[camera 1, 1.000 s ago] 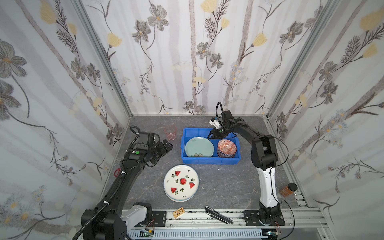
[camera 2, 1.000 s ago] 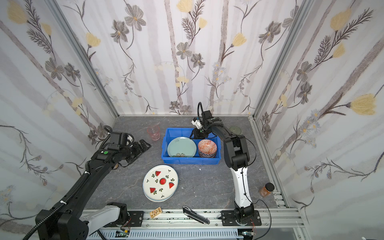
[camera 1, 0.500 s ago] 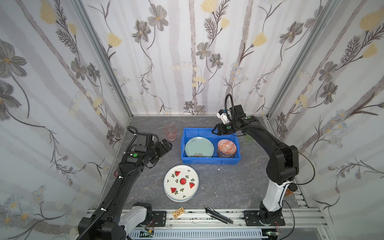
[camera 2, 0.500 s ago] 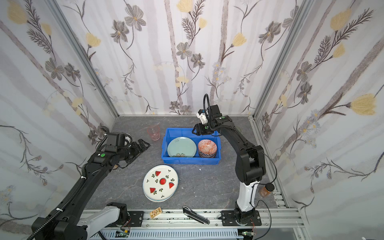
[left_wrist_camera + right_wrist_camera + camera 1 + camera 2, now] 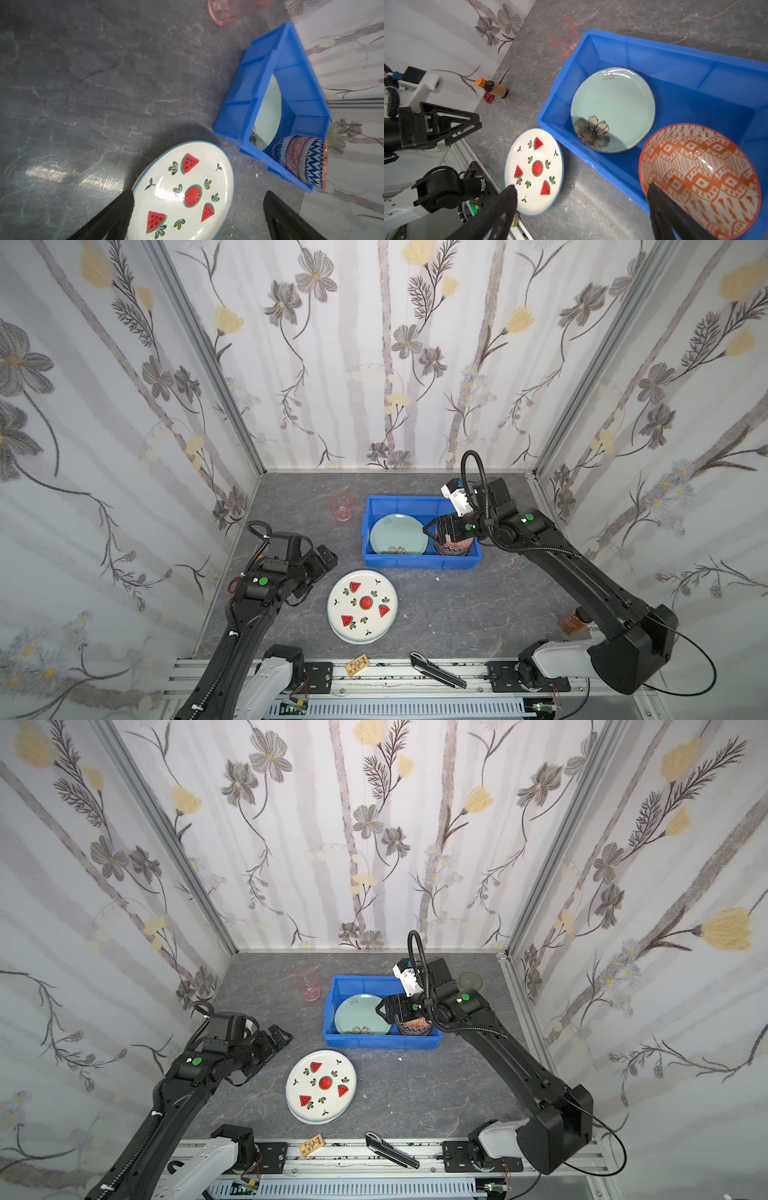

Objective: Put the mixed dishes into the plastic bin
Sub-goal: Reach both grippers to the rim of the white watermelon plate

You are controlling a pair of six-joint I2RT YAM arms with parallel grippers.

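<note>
Right gripper (image 5: 431, 531): jaws wide apart, empty, hung over plastic bin (image 5: 419, 562), above orange bowl (image 5: 699, 172) (topmost of nested stack at bin's right end).
Pale green plate (image 5: 397, 533): flat in bin, left of bowls.
Left gripper (image 5: 325, 556): jaws apart, empty, near watermelon plate (image 5: 361, 605); plate lay on table in front of bin.
Pink tumbler (image 5: 341, 506): upright, just left of bin.
Green tumbler (image 5: 470, 981): on table, right of bin.
</note>
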